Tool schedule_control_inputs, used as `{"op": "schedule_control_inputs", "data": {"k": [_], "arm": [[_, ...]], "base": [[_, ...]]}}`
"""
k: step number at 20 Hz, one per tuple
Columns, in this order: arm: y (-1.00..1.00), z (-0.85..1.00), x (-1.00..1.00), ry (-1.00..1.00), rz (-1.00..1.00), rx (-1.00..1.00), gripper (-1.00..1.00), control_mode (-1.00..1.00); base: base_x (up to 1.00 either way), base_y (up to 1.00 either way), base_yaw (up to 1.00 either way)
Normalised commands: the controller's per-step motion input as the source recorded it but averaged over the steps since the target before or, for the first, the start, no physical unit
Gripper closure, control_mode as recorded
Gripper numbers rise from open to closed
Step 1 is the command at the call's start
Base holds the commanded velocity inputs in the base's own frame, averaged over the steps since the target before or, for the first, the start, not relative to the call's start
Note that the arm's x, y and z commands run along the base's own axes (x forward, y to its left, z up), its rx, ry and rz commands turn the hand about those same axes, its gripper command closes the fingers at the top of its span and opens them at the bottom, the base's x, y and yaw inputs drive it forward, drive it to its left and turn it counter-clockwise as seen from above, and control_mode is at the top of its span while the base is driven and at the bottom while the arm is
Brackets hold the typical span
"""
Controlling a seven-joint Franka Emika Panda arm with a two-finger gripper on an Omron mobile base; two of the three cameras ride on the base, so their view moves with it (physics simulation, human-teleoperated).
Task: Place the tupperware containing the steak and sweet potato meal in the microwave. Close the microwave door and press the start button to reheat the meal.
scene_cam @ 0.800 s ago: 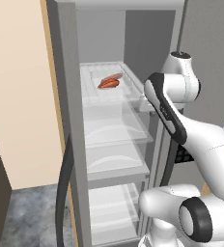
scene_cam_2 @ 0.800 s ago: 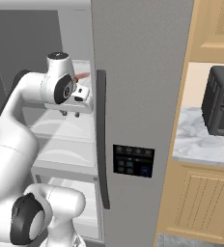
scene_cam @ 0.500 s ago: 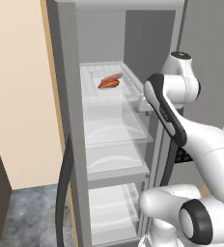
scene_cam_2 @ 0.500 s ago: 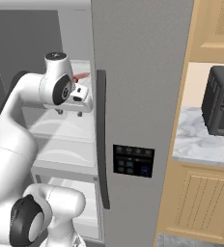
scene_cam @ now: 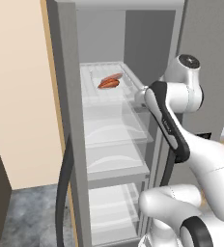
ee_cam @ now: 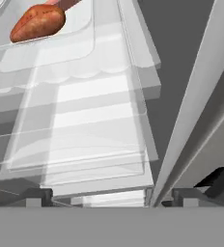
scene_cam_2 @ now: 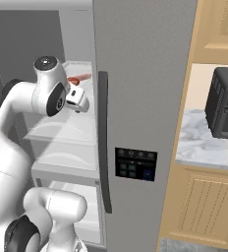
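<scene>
Fridge (scene_cam: 65, 144) is seen open, with its closed right door (scene_cam_2: 145, 98) and dark bar handle (scene_cam_2: 102, 142) in the right base view. Arm (scene_cam: 169, 120) is raised at top-shelf height, just outside the fridge's front right edge. Glass shelves (scene_cam: 114, 140) are stacked inside. Tupperware (scene_cam: 104, 86) is seen on the top shelf, with sweet potato (ee_cam: 38, 22) and steak (scene_cam: 115, 77) lying in it, touching. Gripper (scene_cam_2: 79, 101) is held beside the shelf front, apart from the tupperware; jaws are spread wide, nothing held. A black appliance (scene_cam_2: 225, 110) is seen on the marble counter (scene_cam_2: 204, 147) to the right.
</scene>
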Motion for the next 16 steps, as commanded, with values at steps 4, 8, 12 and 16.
{"op": "schedule_control_inputs", "data": {"k": [4,8,12,16], "arm": [[0.19,0.51,-0.02,-0.14,-0.03,0.04,-1.00,-1.00],[0.18,0.50,0.00,-0.03,0.00,0.00,-1.00,-1.00],[0.24,0.32,0.00,0.00,0.00,0.00,-1.00,-1.00],[0.27,0.05,0.00,0.00,0.00,0.02,-1.00,-1.00]], "base": [[0.00,0.00,0.00],[0.00,0.00,0.00],[0.00,0.00,0.00],[0.00,0.00,0.00]]}}
